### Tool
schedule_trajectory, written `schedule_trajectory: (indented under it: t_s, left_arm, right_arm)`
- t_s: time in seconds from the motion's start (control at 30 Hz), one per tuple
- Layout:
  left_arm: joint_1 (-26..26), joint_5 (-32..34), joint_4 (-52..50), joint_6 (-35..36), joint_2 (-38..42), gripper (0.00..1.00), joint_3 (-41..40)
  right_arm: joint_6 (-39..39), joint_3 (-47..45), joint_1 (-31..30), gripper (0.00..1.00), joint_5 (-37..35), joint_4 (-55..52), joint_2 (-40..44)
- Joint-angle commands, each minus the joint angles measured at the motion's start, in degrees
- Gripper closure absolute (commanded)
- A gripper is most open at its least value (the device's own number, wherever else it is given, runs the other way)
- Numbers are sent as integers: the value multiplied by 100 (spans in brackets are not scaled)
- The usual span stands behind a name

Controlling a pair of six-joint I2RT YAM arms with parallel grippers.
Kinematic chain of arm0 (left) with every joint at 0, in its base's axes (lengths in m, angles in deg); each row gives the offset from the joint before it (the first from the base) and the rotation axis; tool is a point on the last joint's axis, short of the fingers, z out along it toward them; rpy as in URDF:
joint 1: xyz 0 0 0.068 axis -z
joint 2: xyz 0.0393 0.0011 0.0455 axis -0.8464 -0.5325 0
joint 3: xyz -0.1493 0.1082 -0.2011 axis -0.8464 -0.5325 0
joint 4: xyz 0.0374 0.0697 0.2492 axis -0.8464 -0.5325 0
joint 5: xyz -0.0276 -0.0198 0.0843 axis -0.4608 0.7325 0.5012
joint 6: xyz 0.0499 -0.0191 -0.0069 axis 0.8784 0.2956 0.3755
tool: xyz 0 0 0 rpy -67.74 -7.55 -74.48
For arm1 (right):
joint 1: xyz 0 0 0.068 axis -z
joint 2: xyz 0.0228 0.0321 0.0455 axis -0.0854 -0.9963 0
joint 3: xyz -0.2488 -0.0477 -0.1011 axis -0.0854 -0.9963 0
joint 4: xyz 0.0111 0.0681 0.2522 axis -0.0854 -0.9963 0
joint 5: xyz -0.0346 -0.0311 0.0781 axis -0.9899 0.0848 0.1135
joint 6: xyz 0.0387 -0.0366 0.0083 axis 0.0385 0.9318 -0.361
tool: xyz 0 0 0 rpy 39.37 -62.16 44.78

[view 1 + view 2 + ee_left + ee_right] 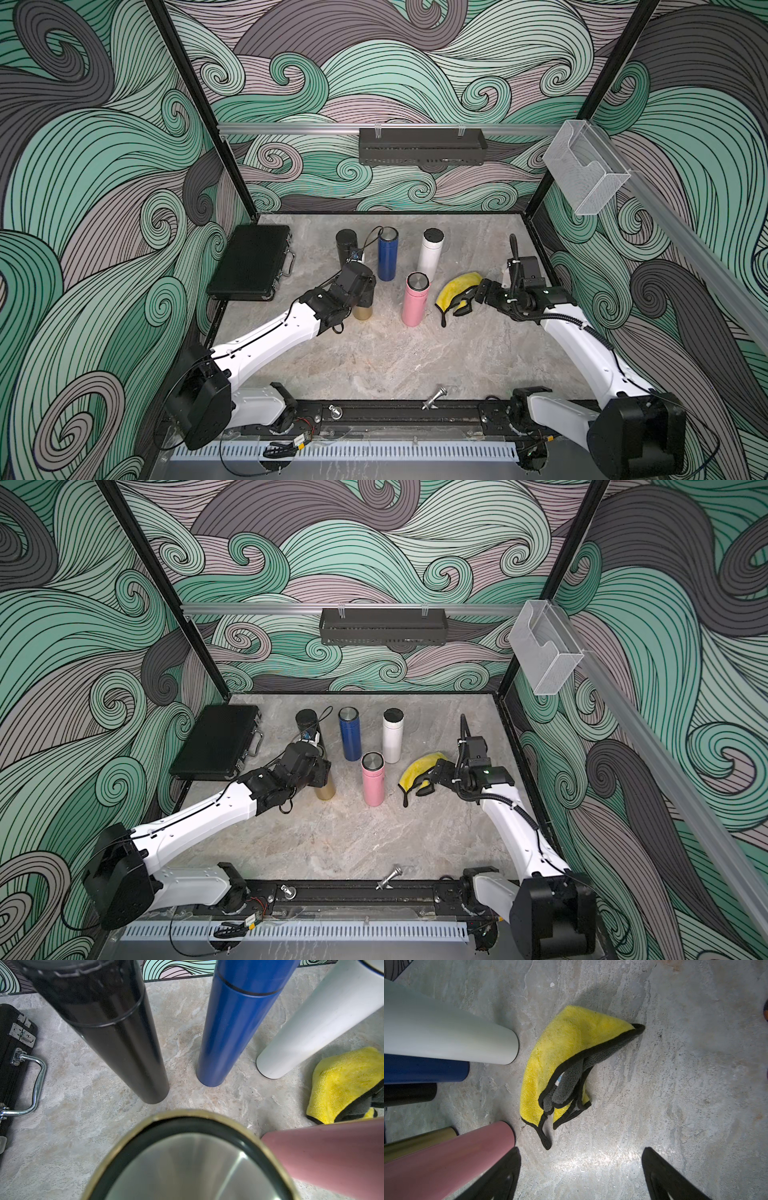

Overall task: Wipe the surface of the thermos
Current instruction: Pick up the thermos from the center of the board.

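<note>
gold thermos (362, 313) sits clamped in left claw (359, 294); right claw (581, 1149) gapes empty near yellow cloth (562, 1047).

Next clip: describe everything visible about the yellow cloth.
The cloth is plush, yellow on one face and grey on the other, with black edging and a small white label in the fold. It lies crumpled and folded over on the stone-look table, near the white thermos and pink thermos, touching neither. The open right gripper hovers over it without touching.
</note>
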Motion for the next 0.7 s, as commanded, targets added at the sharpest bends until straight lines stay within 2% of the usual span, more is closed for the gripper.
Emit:
schedule_trajectory:
  t_s: [0.0,0.1,0.27,0.4,0.57,0.67]
  left_arm:
    - [23,6,-90,-57,24,100,15]
    - [23,-103,-281,-120,177,100,92]
    - [20,-480,-462,-319,679,100,-4]
    - [14,-470,-562,-371,869,100,-63]
    - [14,-392,-547,-424,890,100,-78]
    - [14,-345,-527,-416,860,100,-79]
  right_arm:
    - [-110,-88,-48,9,-9,137,-238]
    - [-179,-70,-119,1,-31,341,-501]
    - [286,246,-424,1,-878,404,-770]
    - [598,532,-457,1,-1334,455,-1118]
    - [282,1022,-496,1,-1156,562,-1812]
    - [519,1203,-720,1,-1391,791,-2113]
